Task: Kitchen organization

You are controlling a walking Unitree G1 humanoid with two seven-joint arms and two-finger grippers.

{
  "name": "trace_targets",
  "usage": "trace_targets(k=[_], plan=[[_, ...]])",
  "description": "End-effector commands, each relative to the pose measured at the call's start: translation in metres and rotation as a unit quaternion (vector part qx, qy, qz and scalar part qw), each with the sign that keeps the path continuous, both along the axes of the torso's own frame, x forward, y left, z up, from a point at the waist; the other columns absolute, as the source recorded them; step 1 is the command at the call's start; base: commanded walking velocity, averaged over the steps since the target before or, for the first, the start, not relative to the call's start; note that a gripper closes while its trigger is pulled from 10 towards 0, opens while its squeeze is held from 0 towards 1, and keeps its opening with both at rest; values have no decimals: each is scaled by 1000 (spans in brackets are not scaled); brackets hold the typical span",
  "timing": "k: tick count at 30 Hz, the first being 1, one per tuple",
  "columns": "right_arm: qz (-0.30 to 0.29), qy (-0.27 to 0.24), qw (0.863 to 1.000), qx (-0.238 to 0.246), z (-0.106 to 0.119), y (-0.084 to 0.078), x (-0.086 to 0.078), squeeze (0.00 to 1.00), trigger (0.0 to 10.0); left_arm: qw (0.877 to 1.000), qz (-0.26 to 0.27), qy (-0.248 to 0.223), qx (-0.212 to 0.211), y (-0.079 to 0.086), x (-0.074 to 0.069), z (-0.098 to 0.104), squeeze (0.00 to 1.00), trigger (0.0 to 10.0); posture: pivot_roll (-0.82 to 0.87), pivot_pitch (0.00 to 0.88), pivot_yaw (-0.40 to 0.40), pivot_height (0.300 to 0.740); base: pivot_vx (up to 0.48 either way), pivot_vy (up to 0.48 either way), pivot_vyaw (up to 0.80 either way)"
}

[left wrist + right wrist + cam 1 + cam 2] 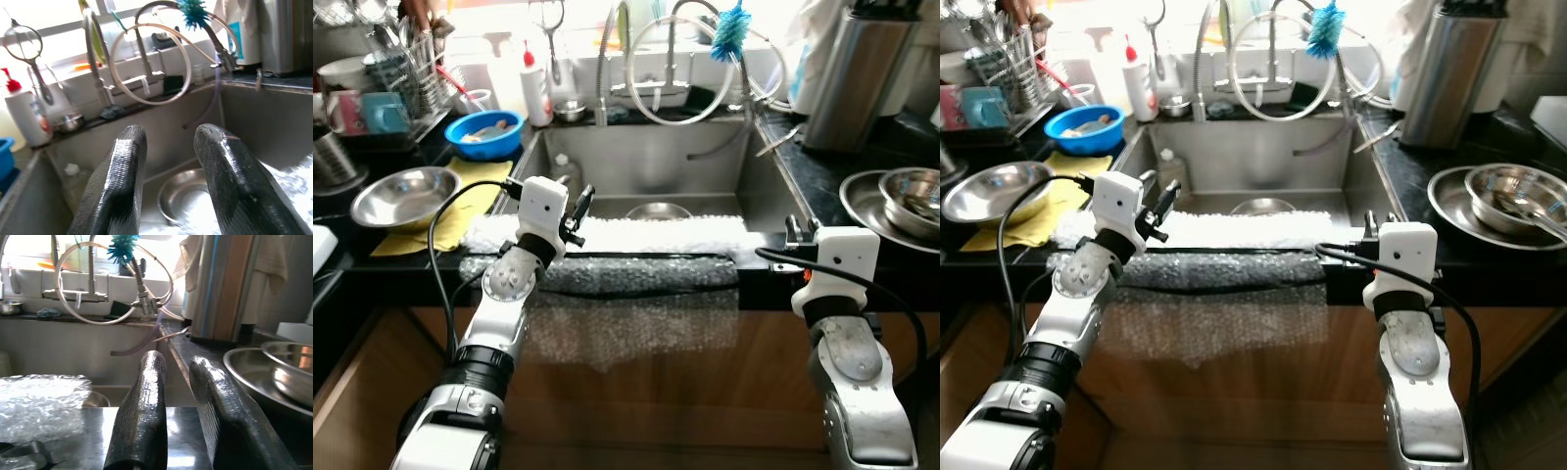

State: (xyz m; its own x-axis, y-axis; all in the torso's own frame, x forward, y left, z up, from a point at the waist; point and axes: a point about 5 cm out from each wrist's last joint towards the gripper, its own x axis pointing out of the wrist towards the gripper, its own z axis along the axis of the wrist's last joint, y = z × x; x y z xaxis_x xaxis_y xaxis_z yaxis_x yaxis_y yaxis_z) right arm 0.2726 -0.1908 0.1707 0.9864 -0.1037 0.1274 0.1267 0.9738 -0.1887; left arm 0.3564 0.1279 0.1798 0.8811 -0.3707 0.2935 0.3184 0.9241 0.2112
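My left gripper (pixel 579 208) is raised over the front left edge of the steel sink (pixel 646 162), open, with nothing between its fingers (pixel 124 166). A small steel bowl (pixel 188 198) lies on the sink floor beyond it. My right gripper (pixel 801 229) hovers over the black counter at the sink's front right corner, its fingers (pixel 146 396) slightly apart and empty. To its right, a steel bowl (pixel 913 196) sits in a steel plate (pixel 857 201). Another steel bowl (pixel 406 194) rests on a yellow cloth (pixel 460 211) on the left counter.
Bubble wrap (pixel 636 269) drapes over the sink's front edge. A blue bowl (pixel 484 133), a white bottle with a red cap (pixel 536 88) and a utensil rack (pixel 411 69) stand at back left. A faucet with a blue brush (pixel 732 34) and a steel canister (pixel 857 78) are behind.
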Motion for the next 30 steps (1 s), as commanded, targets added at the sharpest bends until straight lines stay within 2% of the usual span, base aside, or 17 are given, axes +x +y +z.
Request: trace_targets(k=[1,7,14,23,27,30], plan=[[5,-14,1000,2,5,4,-2,0,10000,1000,5,-3,-1,7,-2,-1,0,10000,-225,0,46,740,0,0,0],[7,-15,1000,2,6,5,-1,0,10000,1000,11,-4,1,11,-2,-3,0,10000,-228,0,43,740,200,0,0],[10,-14,1000,-3,6,5,-1,0,10000,1000,13,-6,-2,9,-2,-4,0,10000,-228,0,39,740,244,0,0],[-1,-7,1000,5,5,5,1,0,10000,1000,14,-15,-3,9,1,2,0,10000,-225,0,39,740,303,0,0],[1,-7,1000,4,6,6,2,0,10000,1000,14,-15,-3,10,1,3,0,10000,-227,0,41,740,304,0,-563],[2,-13,1000,5,7,6,2,0,10000,1000,12,-16,-3,9,2,4,0,10000,-225,0,41,740,305,0,0]])
